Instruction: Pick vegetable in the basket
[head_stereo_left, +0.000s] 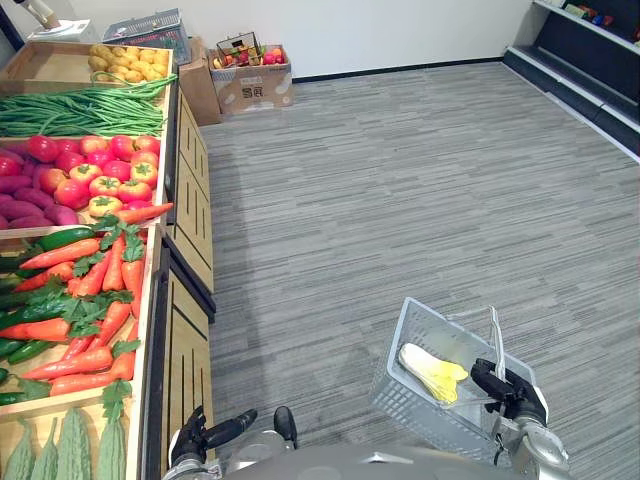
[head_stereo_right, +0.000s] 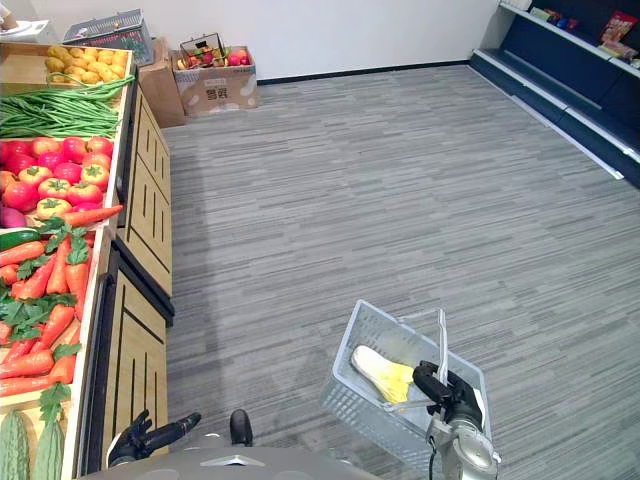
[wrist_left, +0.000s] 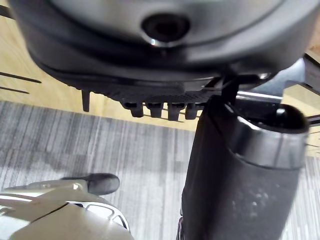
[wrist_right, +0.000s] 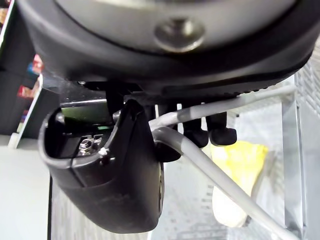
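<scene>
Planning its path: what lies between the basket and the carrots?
In the left eye view, only bare grey floor and the stand's wooden side separate the basket from the carrots.

A wooden display stand (head_stereo_left: 160, 300) runs along the robot's left. Its compartments hold bitter gourds (head_stereo_left: 60, 450) nearest, then carrots (head_stereo_left: 90, 290) with cucumbers (head_stereo_left: 65, 238), tomatoes (head_stereo_left: 100, 170), green beans (head_stereo_left: 80, 110) and potatoes (head_stereo_left: 125, 62) farthest. The grey striped carpet floor (head_stereo_left: 400, 180) carries two cardboard boxes (head_stereo_left: 250, 85) by the far wall, one filled with produce.
</scene>
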